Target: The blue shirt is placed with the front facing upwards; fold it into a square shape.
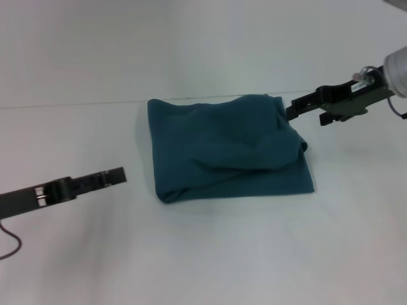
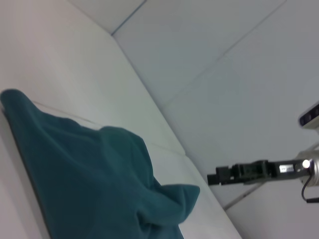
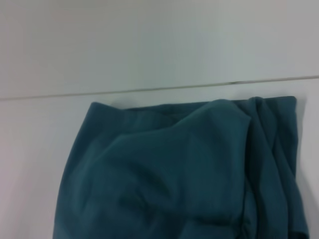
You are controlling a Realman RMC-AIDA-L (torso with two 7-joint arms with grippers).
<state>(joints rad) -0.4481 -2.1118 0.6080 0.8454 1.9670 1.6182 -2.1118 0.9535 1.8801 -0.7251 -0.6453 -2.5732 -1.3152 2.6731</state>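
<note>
Left gripper (image 1: 117, 175) sits nearest, low over the white table (image 1: 210, 254) on the left, arm reaching toward the middle, tip well short of the cloth; whether its fingers are apart or together cannot be told. Mid-table lies the blue shirt (image 1: 229, 149), folded into a rumpled, roughly rectangular bundle, longer from left to right. Farther back right, the right gripper (image 1: 294, 108) hangs tilted downward, pointing left, tip just beside the bundle's far right corner, fingers open.

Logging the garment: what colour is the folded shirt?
Plain dark teal-blue, no lettering visible; the shirt shows best in the head view.
</note>
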